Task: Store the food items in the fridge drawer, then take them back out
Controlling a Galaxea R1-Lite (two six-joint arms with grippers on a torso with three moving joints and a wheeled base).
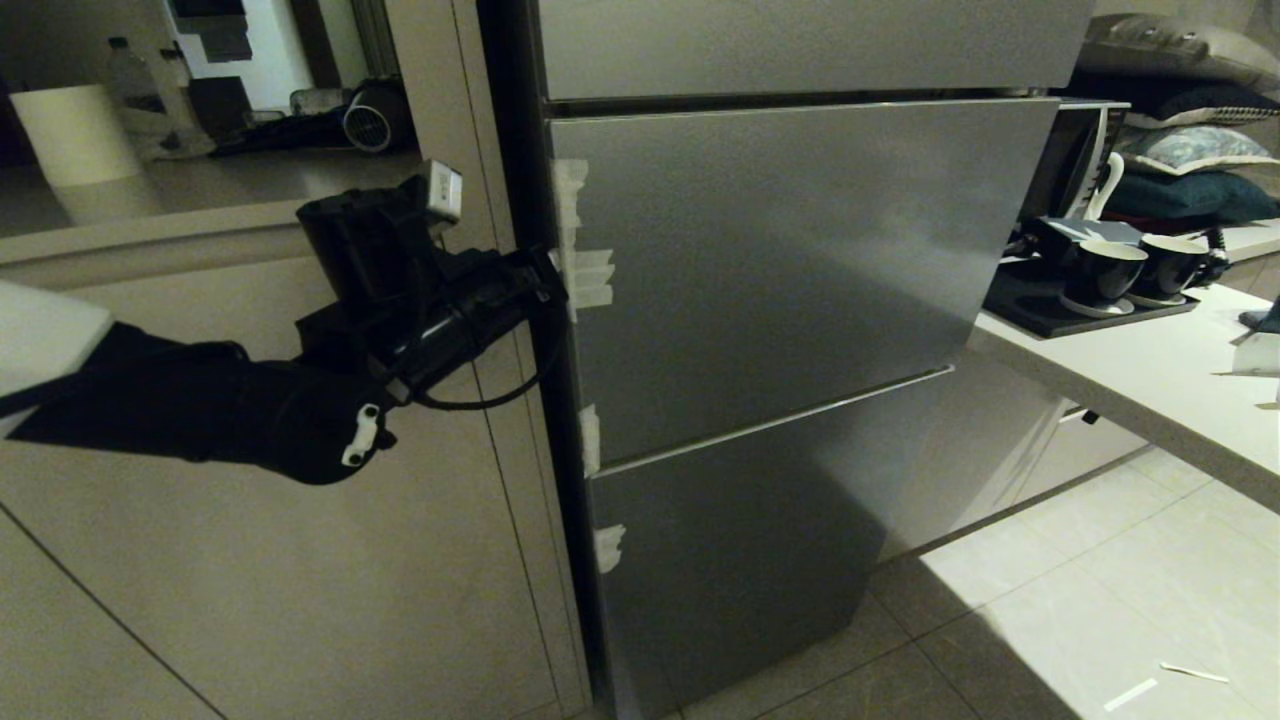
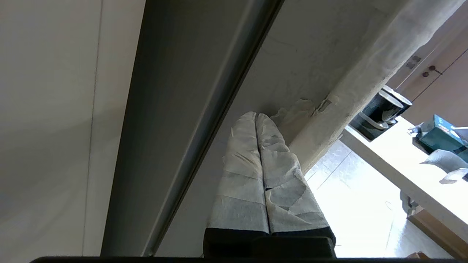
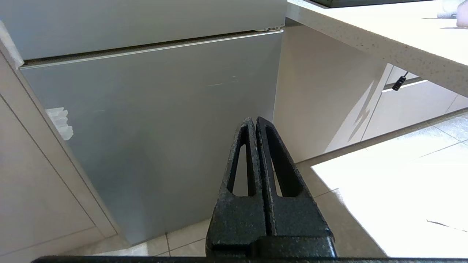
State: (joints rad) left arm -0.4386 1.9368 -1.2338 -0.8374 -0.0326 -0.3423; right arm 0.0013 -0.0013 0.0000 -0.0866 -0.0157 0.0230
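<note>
Steel fridge (image 1: 780, 270): three doors; two cups (image 1: 1100, 275).

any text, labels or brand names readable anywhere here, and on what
None can be read.
Fridge doors: plain steel, only blank white tape scraps.
Teal box on the counter: print too blurred to read.
Dark cups: no markings visible.

My left arm (image 1: 200, 410) wears a loose black fabric sleeve, with a looping black cable and a small white clip. My left gripper's fingers (image 2: 241, 175) are wrapped in pale tape; my right gripper's fingers (image 3: 270, 171) are bare, rough black plastic with slotted openings.
</note>
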